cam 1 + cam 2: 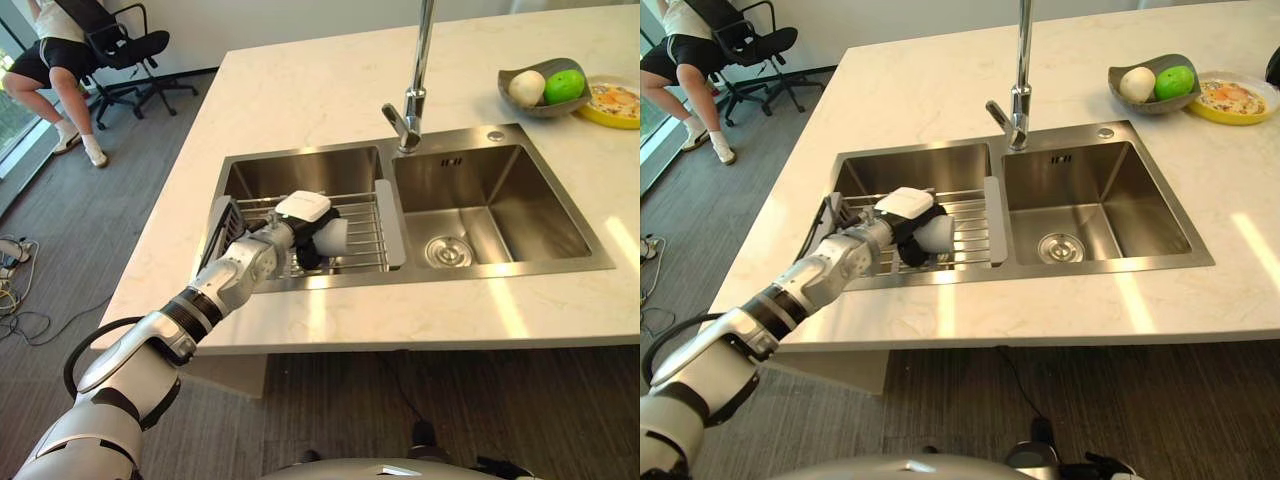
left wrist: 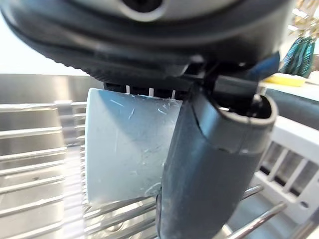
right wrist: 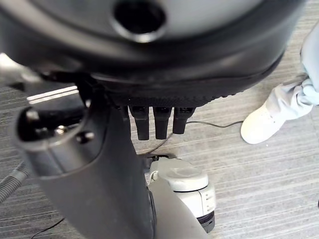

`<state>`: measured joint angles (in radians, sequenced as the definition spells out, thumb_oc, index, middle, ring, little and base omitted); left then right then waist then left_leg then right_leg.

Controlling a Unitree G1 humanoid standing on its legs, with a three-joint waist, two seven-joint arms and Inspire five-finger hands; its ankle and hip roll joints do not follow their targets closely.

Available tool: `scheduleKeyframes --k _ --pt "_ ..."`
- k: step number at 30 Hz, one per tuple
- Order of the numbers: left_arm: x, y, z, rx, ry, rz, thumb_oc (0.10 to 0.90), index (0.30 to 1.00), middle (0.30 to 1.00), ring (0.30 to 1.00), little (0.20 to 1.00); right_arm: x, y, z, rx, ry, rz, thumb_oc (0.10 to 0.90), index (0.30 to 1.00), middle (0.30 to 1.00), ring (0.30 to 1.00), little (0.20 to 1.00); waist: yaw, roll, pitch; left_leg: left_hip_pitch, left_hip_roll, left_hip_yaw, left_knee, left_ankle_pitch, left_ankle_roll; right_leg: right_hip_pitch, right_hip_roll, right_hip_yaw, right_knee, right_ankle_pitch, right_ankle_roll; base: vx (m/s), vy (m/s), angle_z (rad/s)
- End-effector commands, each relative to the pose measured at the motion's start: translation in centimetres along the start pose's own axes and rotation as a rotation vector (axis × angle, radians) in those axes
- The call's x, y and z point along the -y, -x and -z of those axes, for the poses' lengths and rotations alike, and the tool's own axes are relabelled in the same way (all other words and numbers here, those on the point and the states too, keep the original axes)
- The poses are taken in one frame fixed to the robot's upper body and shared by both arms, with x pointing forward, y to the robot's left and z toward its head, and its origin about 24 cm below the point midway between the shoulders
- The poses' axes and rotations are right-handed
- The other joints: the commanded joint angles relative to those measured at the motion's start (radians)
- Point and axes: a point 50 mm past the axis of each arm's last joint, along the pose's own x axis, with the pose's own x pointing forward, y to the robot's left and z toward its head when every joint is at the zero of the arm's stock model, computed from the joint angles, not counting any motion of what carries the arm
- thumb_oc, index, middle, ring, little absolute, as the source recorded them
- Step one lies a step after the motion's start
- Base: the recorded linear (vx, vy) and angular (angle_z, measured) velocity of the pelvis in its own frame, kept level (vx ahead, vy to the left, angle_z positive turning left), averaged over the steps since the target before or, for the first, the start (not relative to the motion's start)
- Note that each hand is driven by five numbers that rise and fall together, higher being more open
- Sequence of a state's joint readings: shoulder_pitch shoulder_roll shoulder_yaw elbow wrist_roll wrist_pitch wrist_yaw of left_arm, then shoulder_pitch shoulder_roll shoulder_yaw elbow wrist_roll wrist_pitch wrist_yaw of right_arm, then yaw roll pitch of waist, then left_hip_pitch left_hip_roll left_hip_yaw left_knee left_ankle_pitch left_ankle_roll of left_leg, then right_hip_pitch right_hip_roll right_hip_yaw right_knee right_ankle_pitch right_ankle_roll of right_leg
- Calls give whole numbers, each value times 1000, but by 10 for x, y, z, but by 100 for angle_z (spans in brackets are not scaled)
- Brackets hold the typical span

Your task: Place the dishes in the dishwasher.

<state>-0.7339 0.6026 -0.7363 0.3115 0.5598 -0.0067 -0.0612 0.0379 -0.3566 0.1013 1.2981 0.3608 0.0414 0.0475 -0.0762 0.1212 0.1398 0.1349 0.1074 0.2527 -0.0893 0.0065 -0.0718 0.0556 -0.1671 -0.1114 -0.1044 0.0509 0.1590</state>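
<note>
Pickup step: left hand (image 1: 300,232) is clamping around white cup (image 1: 333,237) lying on wire rack (image 1: 365,235) in left sink basin (image 1: 300,170). Next it probably needs lifting clear toward dishwasher. Right hand (image 3: 99,164) fingers are spread, empty.

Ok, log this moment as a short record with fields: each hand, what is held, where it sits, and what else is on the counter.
left hand: over the wire rack, curled round the cup
held item: small white cup, lying on its side
wire rack: metal, set across the left basin of the steel double sink
right hand: hanging low above the grey floor, fingers spread, holding nothing
counter: grey bowl with a white and a green fruit; yellow plate of food beside it
faucet: tall, behind the basins
</note>
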Motion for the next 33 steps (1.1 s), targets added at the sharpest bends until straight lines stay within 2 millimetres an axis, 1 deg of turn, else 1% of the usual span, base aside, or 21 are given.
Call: scheduleKeyframes --k 1,3,4,5,7,8,9,10,11,12,15,16,18,19,20,21,22,24,26,30,33 --pt "-101 13 2 98 -87 -454 400 300 300 300 300 -15 -1 2 20 -46 -25 800 900 900 900 900 2 -87 12 26 12 -52 2 -29 -36 82 12 -19 17 -57 40 23 -20 4" --pt "-103 27 0 142 -36 -520 400 300 300 300 300 -16 -1 4 20 -47 -18 800 900 900 900 900 4 -89 9 31 15 -54 2 -29 -39 87 15 -21 17 -61 37 40 -37 15" --pt "-105 42 -2 185 26 -573 400 300 300 300 300 -17 -1 6 16 -54 -15 800 900 900 900 900 10 -93 4 36 21 -57 2 -27 -43 94 20 -23 17 -66 33 42 -43 16" --pt "-105 43 -1 183 27 -573 400 300 300 300 300 -17 -1 7 16 -51 -15 800 900 900 900 900 8 -92 3 36 21 -57 2 -28 -43 94 20 -23 17 -66 33 45 -55 -1" --pt "-104 56 0 202 132 -611 400 300 300 300 300 -19 -1 10 7 -54 -19 800 900 900 900 900 12 -94 -1 43 28 -61 5 -27 -47 103 26 -23 17 -72 27 40 -78 -4" --pt "-103 68 3 213 271 -671 400 300 300 300 300 -21 -1 12 6 -56 -25 800 900 900 900 900 20 -99 -4 46 35 -67 15 -26 -51 110 35 -21 17 -79 18 36 -87 6" --pt "-103 70 3 210 273 -671 400 300 300 300 300 -21 -1 12 6 -53 -24 800 900 900 900 900 18 -98 -4 47 35 -67 15 -26 -52 110 35 -21 17 -79 18 32 -109 4" --pt "-99 77 6 209 381 -716 400 300 300 300 300 -23 -1 12 8 -52 -30 800 900 900 900 900 22 -101 -3 42 41 -73 35 -28 -53 114 40 -19 17 -83 11 -16 -147 -2" --pt "-94 91 14 210 580 -801 400 300 300 300 300 -27 -1 10 20 -49 -45 800 900 900 900 900 35 -110 9 21 51 -90 87 -32 -57 118 48 -14 17 -88 -4 11 -144 0" --pt "-94 92 14 208 582 -800 400 300 300 300 300 -27 -1 11 19 -46 -44 800 900 900 900 900 32 -108 7 23 52 -92 90 -43 -58 122 49 -15 17 -95 -2 -36 -156 -1" --pt "-79 120 30 214 968 -958 400 300 300 300 300 -30 -1 6 44 -41 -62 800 900 900 900 900 66 -115 42 -39 68 -144 169 -1 -70 125 74 -25 17 -100 -32 -60 -204 5" --pt "-79 121 30 212 971 -958 400 300 300 300 300 -30 -1 6 43 -39 -61 800 900 900 900 900 62 -113 40 -36 69 -147 170 -9 -72 130 75 -28 17 -107 -31 -39 -120 4" --pt "-70 139 38 216 1121 -1039 400 300 300 300 300 -25 -1 4 51 -26 -57 800 900 900 900 900 94 -103 63 -77 76 -201 148 50 -86 129 93 -61 17 -123 -45 -73 -150 25" --pt "-69 140 38 215 1123 -1039 400 300 300 300 300 -25 -1 4 51 -25 -56 800 900 900 900 900 89 -102 61 -79 76 -206 145 54 -87 129 94 -65 17 -123 -46 -105 -128 52" --pt "-70 143 39 222 1143 -1067 400 300 300 300 300 -23 0 4 51 -15 -52 800 900 900 900 900 98 -96 68 -107 78 -227 130 89 -98 123 96 -88 17 -129 -50 -233 -85 75" --pt "-71 146 43 219 1172 -1122 400 300 300 300 300 -13 0 4 55 -6 -26 800 900 900 900 900 118 -81 92 -181 88 -234 99 185 -131 114 87 -172 17 -143 -55 -245 -79 102" --pt "-71 146 43 220 1173 -1123 400 300 300 300 300 -13 0 4 56 -7 -25 800 900 900 900 900 113 -80 90 -188 86 -240 96 193 -131 109 87 -178 17 -139 -55 -240 -78 166" --pt "-73 148 45 217 1156 -1143 400 300 300 300 300 -5 1 6 54 -11 -2 800 900 900 900 900 114 -73 87 -230 105 -153 55 227 -141 98 65 -279 17 -144 -54 -124 -86 185" --pt "-74 151 48 204 1129 -1149 400 300 300 300 300 2 2 8 49 -15 22 800 900 900 900 900 113 -68 88 -249 147 -50 72 232 -150 107 44 -361 17 -148 -55 -135 -61 146" --pt "-73 161 52 173 1085 -1167 400 300 300 300 300 3 1 -2 70 -22 23 800 900 900 900 900 125 -69 83 -196 169 -58 114 191 -155 113 23 -417 17 -127 -64 -150 69 116" --pt "-73 163 52 165 1060 -1169 400 300 300 300 300 0 1 -9 91 -39 11 800 900 900 900 900 123 -78 70 -135 193 -50 107 148 -166 115 8 -439 17 -131 -52 -141 156 97"
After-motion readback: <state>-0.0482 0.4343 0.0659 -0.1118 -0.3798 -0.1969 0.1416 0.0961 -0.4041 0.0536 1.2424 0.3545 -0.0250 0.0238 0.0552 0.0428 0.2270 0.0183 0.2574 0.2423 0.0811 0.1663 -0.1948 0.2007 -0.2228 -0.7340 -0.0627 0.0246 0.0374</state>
